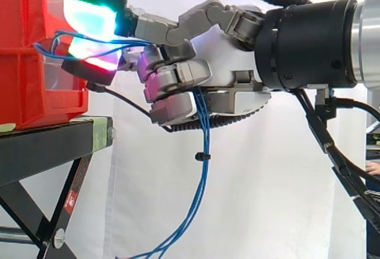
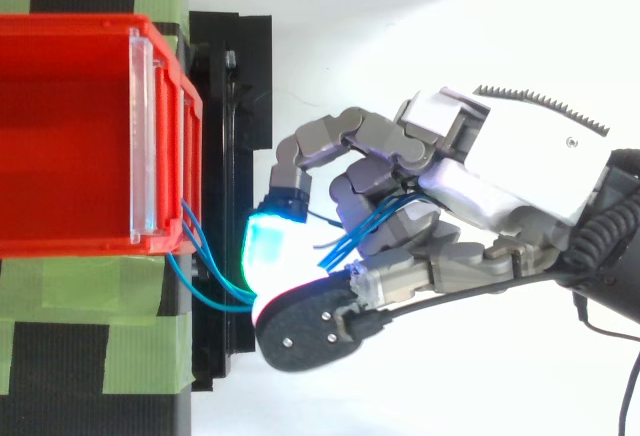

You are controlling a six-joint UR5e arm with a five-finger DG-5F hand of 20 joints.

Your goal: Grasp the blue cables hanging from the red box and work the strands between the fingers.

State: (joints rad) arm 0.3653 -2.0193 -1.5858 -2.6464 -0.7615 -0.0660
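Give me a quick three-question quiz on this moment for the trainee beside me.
1. True or false: the hand's fingers are curled round the blue cables.
2. The red box rests on: A) a black stand; B) the floor; C) the hand's palm.
3. Fill in: below the hand, the blue cables hang ____.
Key: 1 true; 2 A; 3 down.

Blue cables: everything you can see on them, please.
The blue cables are several thin, flexible strands with a smooth plastic-looking sheath. They leave the front of the red box, sag across the gap to the hand, and run between its curled fingers. Below the hand they hang loose, gathered by a small black tie, then curve down and left.
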